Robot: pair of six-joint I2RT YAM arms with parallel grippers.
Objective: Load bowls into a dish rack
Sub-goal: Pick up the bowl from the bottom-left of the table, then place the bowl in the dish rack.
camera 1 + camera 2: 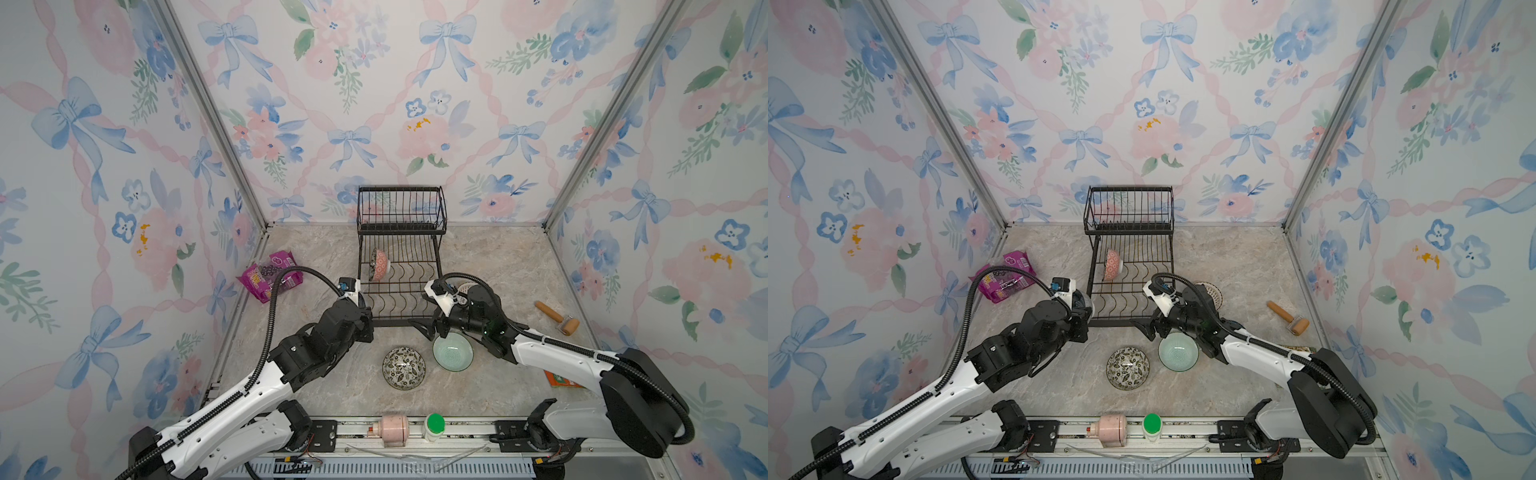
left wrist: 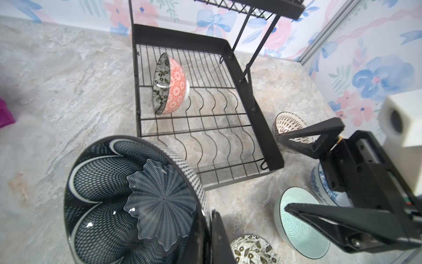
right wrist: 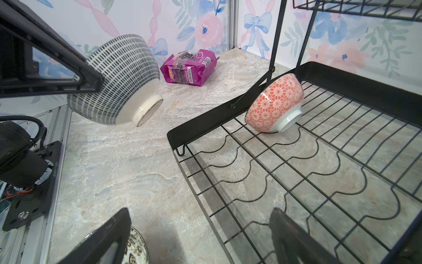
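Marble-look tabletop (image 1: 316, 257) fills the lower middle of both top views. The black two-tier wire dish rack (image 1: 395, 322) sits centre frame against the back wall, with the railed basket tier above and the slotted tier in front.

Left gripper (image 1: 1081, 309), at the rack's front left corner, is clamped tight on the rim of the dark blue petal-pattern ceramic bowl (image 2: 127, 201). That bowl has black dashes on white outside. It is held off the table and tilted, with its foot towards the rack.

Right gripper (image 3: 201, 212) is at the rack's front right corner, jaws spread wide and holding nothing. It is over the slotted tier's front edge.

- Pale mint green round bowl (image 1: 453, 352): upright on the table, just below the right gripper in frame.
- Black-and-cream floral bowl (image 1: 404, 368): upright, just left of the mint one and not touching it.
- Orange-red bowl with a dark floral inside (image 1: 380, 266): on edge in the slotted tier, back left, opening facing left.
- White-and-black lattice bowl (image 2: 288, 123): on the table right of the rack, partly behind the right arm.
- Blue floral bowl (image 2: 319, 185): mostly hidden by the right gripper.

Clutter:
- Purple snack bag (image 1: 270, 278), left of the rack.
- Wooden roller (image 1: 557, 316), far right.
- Pink bottle (image 1: 392, 428) and green-capped white bottle (image 1: 434, 426), on the front rail at the bottom.
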